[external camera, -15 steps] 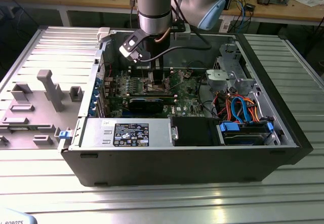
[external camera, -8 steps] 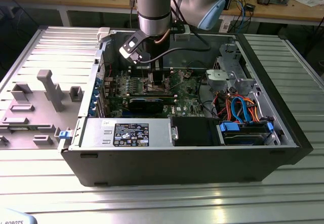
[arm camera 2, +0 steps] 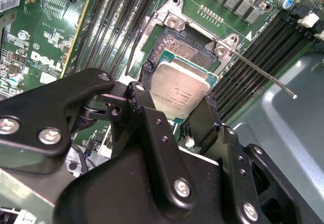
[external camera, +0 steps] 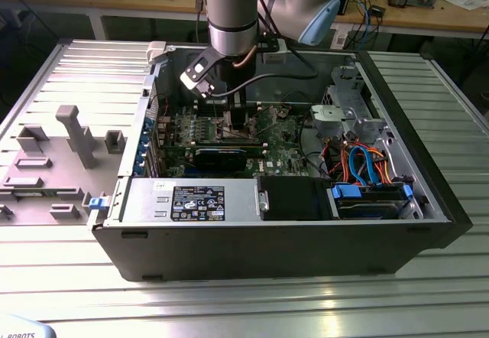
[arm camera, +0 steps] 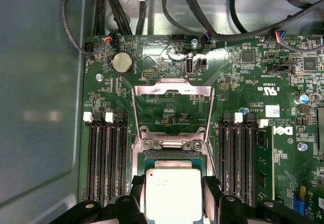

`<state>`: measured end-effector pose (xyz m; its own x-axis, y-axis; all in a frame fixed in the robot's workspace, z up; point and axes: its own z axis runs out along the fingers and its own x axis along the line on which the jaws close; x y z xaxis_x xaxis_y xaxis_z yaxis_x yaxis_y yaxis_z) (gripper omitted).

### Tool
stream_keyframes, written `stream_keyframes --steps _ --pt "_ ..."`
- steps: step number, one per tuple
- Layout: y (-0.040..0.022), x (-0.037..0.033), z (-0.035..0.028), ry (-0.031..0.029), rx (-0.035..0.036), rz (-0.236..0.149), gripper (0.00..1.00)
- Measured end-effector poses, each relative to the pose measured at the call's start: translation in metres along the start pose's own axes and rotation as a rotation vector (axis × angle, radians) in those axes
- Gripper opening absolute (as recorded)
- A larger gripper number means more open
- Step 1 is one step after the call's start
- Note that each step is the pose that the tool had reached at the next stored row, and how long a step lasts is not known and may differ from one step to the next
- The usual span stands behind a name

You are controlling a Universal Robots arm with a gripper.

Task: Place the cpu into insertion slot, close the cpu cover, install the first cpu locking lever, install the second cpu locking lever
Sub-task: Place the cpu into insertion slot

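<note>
My gripper (arm camera 2: 177,101) is shut on the cpu (arm camera 2: 181,88), a flat square chip with a silver-grey top, pinched at two opposite edges by the black fingers (arm camera 2: 145,89). The cpu (arm camera: 173,193) hangs just over the insertion slot (arm camera 2: 186,49), whose dark pin field and metal rim show beyond the chip's far edge. Whether the chip touches the slot I cannot tell. The cpu cover (arm camera: 172,88) is swung open and lies back over the green board. One thin locking lever (arm camera 2: 263,74) sticks out unlatched from the slot's corner. In the exterior view the gripper (external camera: 233,120) reaches down into the computer case.
Long black memory slots (arm camera: 106,158) flank the slot on both sides. A long black card (external camera: 221,154) lies across the board in front of the arm. Cables (arm camera: 202,11) run along the board's edge. A power supply (external camera: 191,200) and drive cage (external camera: 348,116) fill the case. Grey fixtures (external camera: 76,135) stand outside.
</note>
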<state>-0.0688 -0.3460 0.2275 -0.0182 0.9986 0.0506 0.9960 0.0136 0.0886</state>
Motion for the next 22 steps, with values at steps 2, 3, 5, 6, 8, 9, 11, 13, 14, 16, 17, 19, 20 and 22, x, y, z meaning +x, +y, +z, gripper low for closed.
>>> stream_keyframes --steps 2,3,5,6,8,9,11,13,14,16,17,19,20,22 --pt "-0.0002 -0.0001 0.0017 0.0000 0.0000 0.000 0.54" --pt "-0.0002 -0.0002 0.0027 0.0000 0.0001 0.000 0.54" --pt "-0.0004 -0.0003 0.0047 -0.0008 -0.0003 0.000 0.54" --pt "-0.0006 -0.0003 0.0057 -0.0009 -0.0009 0.001 0.54" --pt "-0.0013 -0.0006 0.0088 -0.0010 -0.0013 0.002 0.54" --pt "-0.0017 -0.0006 0.0102 -0.0010 -0.0014 0.002 0.54" --pt "-0.0020 -0.0007 0.0116 -0.0010 -0.0014 0.003 0.54" --pt "-0.0022 -0.0007 0.0127 -0.0014 -0.0016 0.007 0.54" --pt "-0.0025 -0.0008 0.0139 -0.0016 -0.0016 0.008 0.54" --pt "-0.0031 -0.0010 0.0169 -0.0015 -0.0016 0.008 0.54" --pt "-0.0033 -0.0010 0.0182 -0.0015 -0.0017 0.008 0.54" --pt "-0.0037 -0.0011 0.0201 -0.0015 -0.0016 0.008 0.54" --pt "-0.0038 -0.0012 0.0216 -0.0016 -0.0016 0.009 0.54" --pt "-0.0041 -0.0013 0.0238 -0.0017 -0.0017 0.010 0.54"
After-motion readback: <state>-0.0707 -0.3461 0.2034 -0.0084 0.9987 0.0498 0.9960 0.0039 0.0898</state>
